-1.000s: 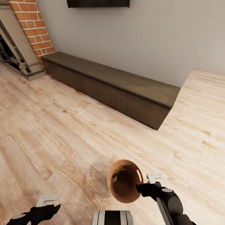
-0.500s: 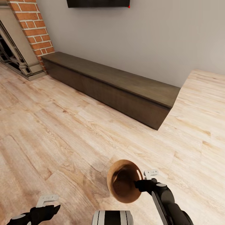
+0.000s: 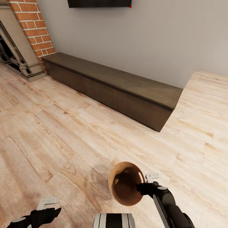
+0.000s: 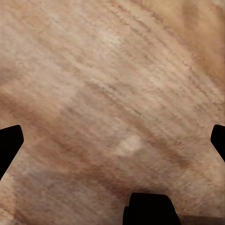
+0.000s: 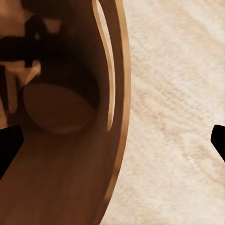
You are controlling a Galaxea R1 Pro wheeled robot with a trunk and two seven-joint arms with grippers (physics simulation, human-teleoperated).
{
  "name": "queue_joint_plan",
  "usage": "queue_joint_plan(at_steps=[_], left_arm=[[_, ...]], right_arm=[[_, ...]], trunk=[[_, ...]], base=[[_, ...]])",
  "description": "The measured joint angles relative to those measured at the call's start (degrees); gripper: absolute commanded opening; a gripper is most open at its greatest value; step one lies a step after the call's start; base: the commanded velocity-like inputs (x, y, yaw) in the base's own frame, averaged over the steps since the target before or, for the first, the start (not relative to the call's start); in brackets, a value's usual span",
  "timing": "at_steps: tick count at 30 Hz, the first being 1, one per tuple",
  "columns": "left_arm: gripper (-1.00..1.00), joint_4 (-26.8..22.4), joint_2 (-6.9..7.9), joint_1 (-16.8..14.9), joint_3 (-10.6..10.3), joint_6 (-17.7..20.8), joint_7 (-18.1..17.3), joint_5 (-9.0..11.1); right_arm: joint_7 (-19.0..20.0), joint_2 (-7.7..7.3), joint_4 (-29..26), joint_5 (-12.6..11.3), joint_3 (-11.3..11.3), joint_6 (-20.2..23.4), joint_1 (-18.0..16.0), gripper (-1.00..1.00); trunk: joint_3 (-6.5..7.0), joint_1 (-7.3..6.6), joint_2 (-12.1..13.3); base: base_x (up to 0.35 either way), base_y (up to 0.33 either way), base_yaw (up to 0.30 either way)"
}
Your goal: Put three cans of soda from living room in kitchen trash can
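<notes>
The right end effector [image 3: 141,186] is open around the rim of the small round brown wooden bucket [image 3: 125,183], tipped mouth-up toward the camera, on the near side of the long dark wooden bench [image 3: 110,87]. Inside the bucket [image 5: 61,112] only its bare wooden bottom shows. The left end effector [image 3: 47,207] hangs over the pale plank floor [image 3: 63,136], fingers spread apart, holding nothing.

**A home living room**

A pale plank floor [image 3: 63,133] is running up to a grey wall — a long dark bench [image 3: 110,85] is sitting against it, a red-brick fireplace [image 3: 31,28] is standing at its end, a wall-mounted TV [image 3: 99,3] is hanging above.
</notes>
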Motion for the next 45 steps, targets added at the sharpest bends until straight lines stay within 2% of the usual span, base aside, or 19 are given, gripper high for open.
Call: queue_joint_plan(at_steps=[7, 18, 19, 23, 25, 31, 37, 40, 45], left_arm=[[1.0, 0.0, 0.02, 0.02, 0.0, -0.06, 0.0, -0.02], [1.0, 0.0, 0.0, 0.01, 0.0, -0.07, 0.01, -0.07], [1.0, 0.0, 0.0, 0.01, 0.0, -0.07, 0.0, -0.08], [1.0, 0.04, 0.0, 0.03, -0.01, -0.07, 0.07, -0.09], [1.0, 0.03, 0.0, 0.02, 0.01, -0.07, 0.07, -0.09], [1.0, 0.06, 0.0, 0.0, 0.0, -0.26, 0.07, -0.09], [1.0, 0.09, 0.0, 0.02, 0.0, -1.99, 0.09, -0.09], [1.0, 0.09, 0.0, 0.01, 0.0, -2.0, 0.09, -0.09], [1.0, 0.09, 0.0, 0.03, 0.0, -2.0, 0.07, -0.09]], right_arm=[[-0.01, 0.01, 5.5, 0.23, 0.01, -2.46, -2.0, 1.0], [-0.01, 0.0, 5.83, 0.26, 0.01, -2.67, -2.08, 1.0], [-0.01, 0.0, 5.85, 0.24, 0.01, -2.68, -2.08, -1.0], [0.08, 0.01, 5.9, -0.42, 0.03, -2.7, -2.08, -1.0], [0.05, -0.01, 5.83, 0.75, -0.04, -2.67, -2.11, -1.0], [-0.03, 0.01, 5.88, 0.5, -0.03, -2.69, -2.11, -1.0], [0.05, 0.0, 5.73, 0.26, -0.11, -2.69, -2.06, -1.0], [0.15, -0.06, 5.22, -0.63, -0.21, -2.65, -2.03, -1.0], [0.83, -0.23, 2.78, -0.05, -0.29, -2.3, -2.03, -1.0]], trunk=[[0.0, 0.0, 0.0], [0.0, 0.0, 0.0], [0.0, 0.0, 0.0], [0.0, 0.0, 0.0], [0.01, -0.01, 0.0], [0.01, -0.01, 0.0], [0.0, 0.0, 0.0], [0.0, 0.0, 0.0], [0.0, 0.0, 0.0]], base=[[0.0, 0.0, 0.0], [0.0, 0.0, 0.0], [0.0, 0.0, 0.0], [0.0, 0.0, 0.0], [0.0, 0.0, 0.0], [0.0, 0.0, 0.0], [0.0, 0.0, 0.0], [0.0, 0.0, 0.0], [0.0, 0.0, 0.0]])
